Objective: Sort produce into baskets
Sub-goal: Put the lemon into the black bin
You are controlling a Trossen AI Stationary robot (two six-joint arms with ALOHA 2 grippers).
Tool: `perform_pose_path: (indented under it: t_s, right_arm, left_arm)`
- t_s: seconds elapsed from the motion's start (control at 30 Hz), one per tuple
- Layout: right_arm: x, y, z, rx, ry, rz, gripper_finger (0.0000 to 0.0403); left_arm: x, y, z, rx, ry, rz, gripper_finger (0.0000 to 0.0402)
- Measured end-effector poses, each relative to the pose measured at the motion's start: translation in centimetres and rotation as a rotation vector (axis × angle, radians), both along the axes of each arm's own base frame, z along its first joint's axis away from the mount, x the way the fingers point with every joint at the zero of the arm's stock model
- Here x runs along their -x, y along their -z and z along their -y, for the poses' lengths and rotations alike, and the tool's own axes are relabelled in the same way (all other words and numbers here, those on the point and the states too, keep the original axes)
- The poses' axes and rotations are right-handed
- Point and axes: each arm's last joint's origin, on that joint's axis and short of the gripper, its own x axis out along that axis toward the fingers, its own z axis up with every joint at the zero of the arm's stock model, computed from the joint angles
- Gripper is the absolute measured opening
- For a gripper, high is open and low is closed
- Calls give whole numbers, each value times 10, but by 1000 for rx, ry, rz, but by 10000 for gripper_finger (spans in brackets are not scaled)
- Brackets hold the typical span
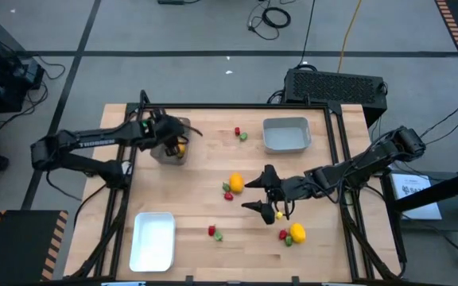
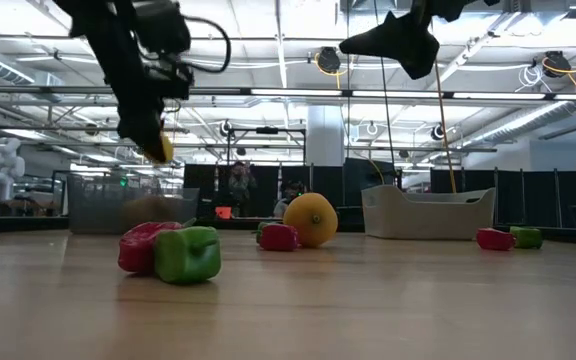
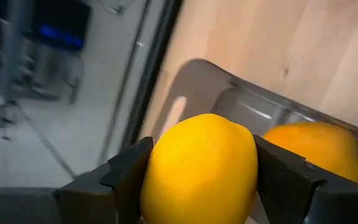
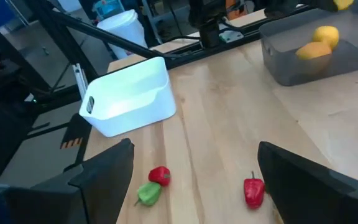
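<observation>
My left gripper (image 1: 177,145) is shut on a yellow lemon-sized fruit (image 3: 197,168) above the brown-grey basket (image 1: 165,151) at the table's far left. Another yellow-orange fruit (image 3: 319,149) lies in that basket. My right gripper (image 1: 254,195) is open and empty above the table's middle; it also shows in the right wrist view (image 4: 194,180). A yellow fruit (image 1: 235,183) with small red and green pieces lies beside it. A small yellow piece (image 1: 279,214) lies just behind its fingers. Another yellow fruit (image 1: 296,232) lies nearer the front. My left gripper pinches the yellow fruit by two opposite sides (image 3: 157,168) between its two fingers. The fingers come from above, pointing down. The fruit hangs clear above the brown-grey basket, as the low view (image 2: 163,150) shows.
A light grey-blue basket (image 1: 286,133) stands at the far right and a white basket (image 1: 153,240) at the near left. Red and green pieces lie near the far edge (image 1: 240,133) and at the front middle (image 1: 215,233). A red piece (image 4: 252,190) lies beside my right gripper.
</observation>
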Motion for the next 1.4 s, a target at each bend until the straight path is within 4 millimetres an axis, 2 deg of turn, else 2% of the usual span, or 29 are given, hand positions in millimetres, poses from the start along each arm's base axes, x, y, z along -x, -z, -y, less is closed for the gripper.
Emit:
perform_pose_path:
  t_s: [0.23, 0.67, 1.0, 1.17, 1.27, 1.4]
  right_arm:
    - [-1, 2, 4, 29, 2, -17, 329]
    - [-1, 3, 6, 34, 6, -33, 329]
    - [1, 6, 6, 15, 13, -65, 329]
    - [1, 6, 6, 15, 13, -64, 329]
    - [0, 6, 6, 15, 12, -63, 329]
    - [0, 5, 6, 13, 5, -57, 329]
  left_arm:
    - [13, 7, -16, 103, -139, 1, 248]
    - [20, 13, -6, 308, -113, -34, 253]
    - [27, 16, -2, 345, -115, -120, 321]
    - [27, 16, -3, 343, -114, -116, 333]
    - [25, 11, -3, 337, -112, -101, 333]
    - [18, -7, -7, 311, -105, -43, 334]
